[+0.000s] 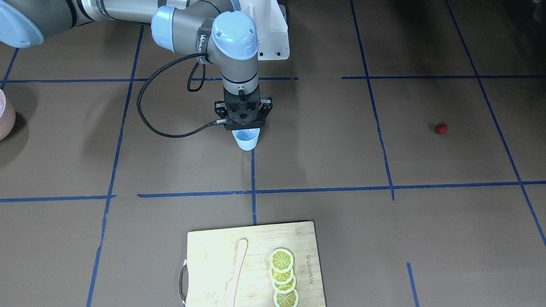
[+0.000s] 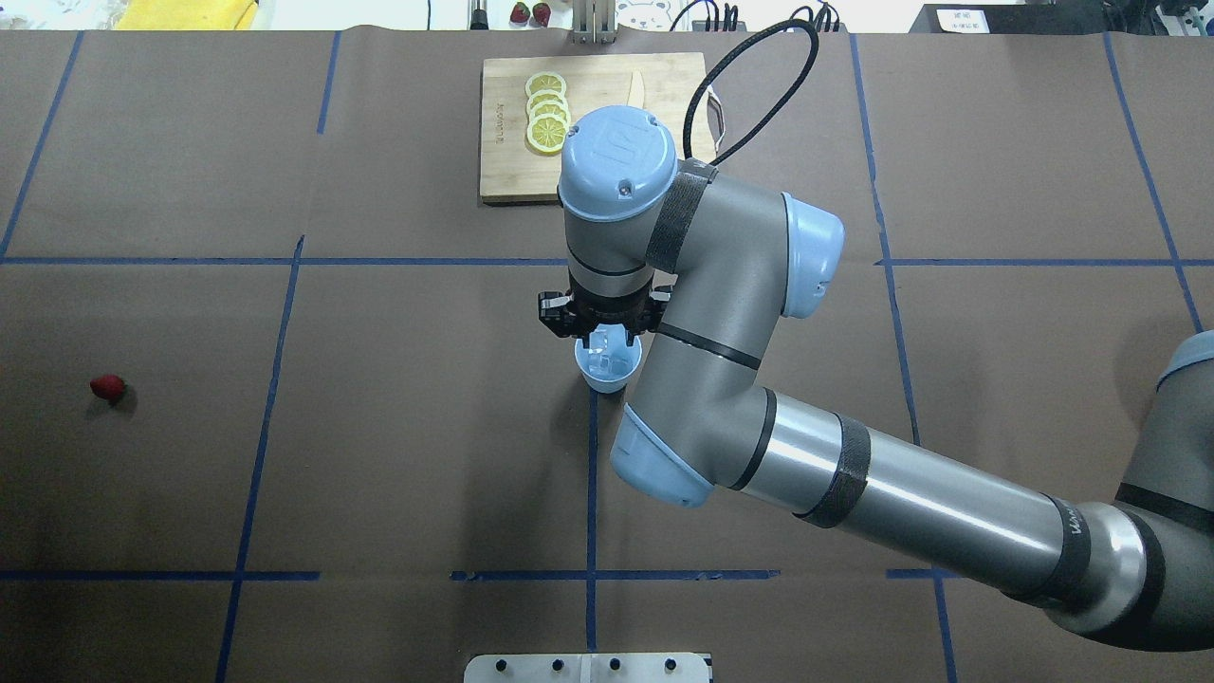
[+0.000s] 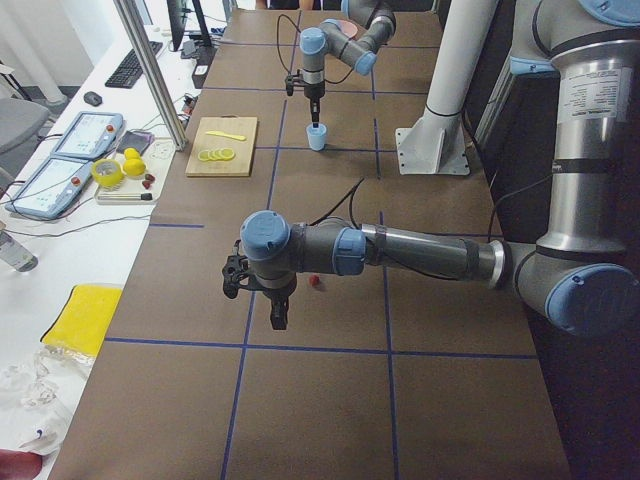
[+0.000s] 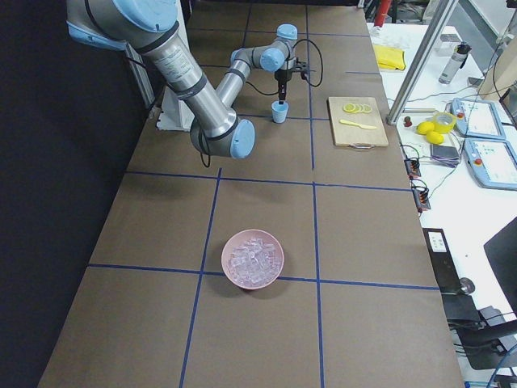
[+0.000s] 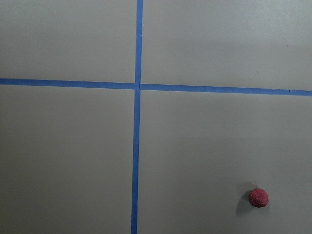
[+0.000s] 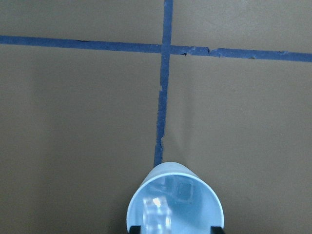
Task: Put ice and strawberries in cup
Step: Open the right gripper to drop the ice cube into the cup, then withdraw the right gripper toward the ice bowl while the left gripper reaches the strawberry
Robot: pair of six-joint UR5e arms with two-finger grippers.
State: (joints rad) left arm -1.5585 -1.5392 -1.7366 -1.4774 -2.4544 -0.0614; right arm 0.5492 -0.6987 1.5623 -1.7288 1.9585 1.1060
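Note:
The pale-blue cup [image 6: 175, 204] stands on a blue tape line at mid-table [image 2: 607, 365] [image 1: 246, 140]. Clear ice [image 6: 157, 214] lies inside it. My right gripper [image 6: 175, 229] hangs straight above the cup's mouth, open, its fingertips [image 6: 214, 228] showing on either side of the rim. More ice fills a pink bowl [image 4: 253, 259]. A single red strawberry [image 2: 107, 387] [image 5: 258, 198] [image 1: 441, 128] lies alone on the table's left part. My left gripper [image 3: 278, 318] hovers close to the strawberry [image 3: 316, 283]; I cannot tell whether it is open or shut.
A wooden cutting board [image 2: 503, 161] at the table's far edge carries several lemon slices [image 2: 547, 119] and a pale knife [image 1: 236, 273]. The pink bowl [image 1: 5, 119] sits far out on the robot's right side. Blue tape lines grid the brown table.

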